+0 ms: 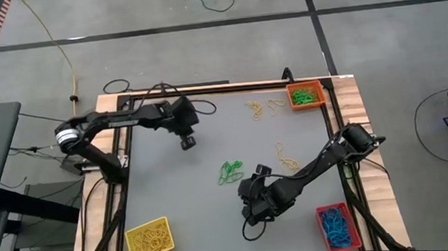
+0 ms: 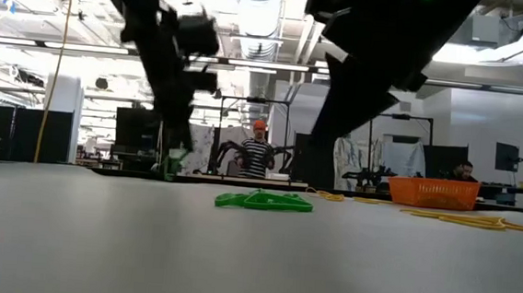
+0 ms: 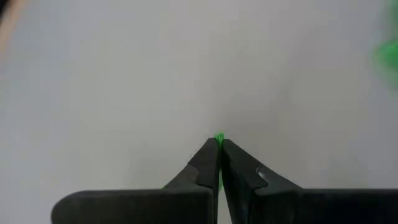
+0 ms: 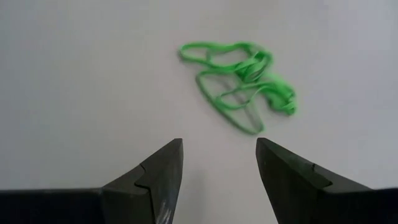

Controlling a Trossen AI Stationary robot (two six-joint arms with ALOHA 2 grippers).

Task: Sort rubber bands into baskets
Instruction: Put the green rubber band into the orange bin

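Observation:
My left gripper is over the table's far left part, shut on a green rubber band. My right gripper stands open just to the near right of a tangle of green rubber bands that lies mid-table, and touches nothing. The orange basket at the far right corner holds green bands. The yellow basket at the near left holds yellow ones. The red basket at the near right holds blue ones. My left gripper pinches the green rubber band between its two shut fingers; only a small bit shows at the fingertips, with a sliver in the seam farther back. The fingers slant down from the table's left. In the low view the band shows at the fingertips above the table.
Loose yellow rubber bands lie near the orange basket and right of centre. A raised frame rims the grey table. Cables run along the left arm. People stand in the room beyond the table.

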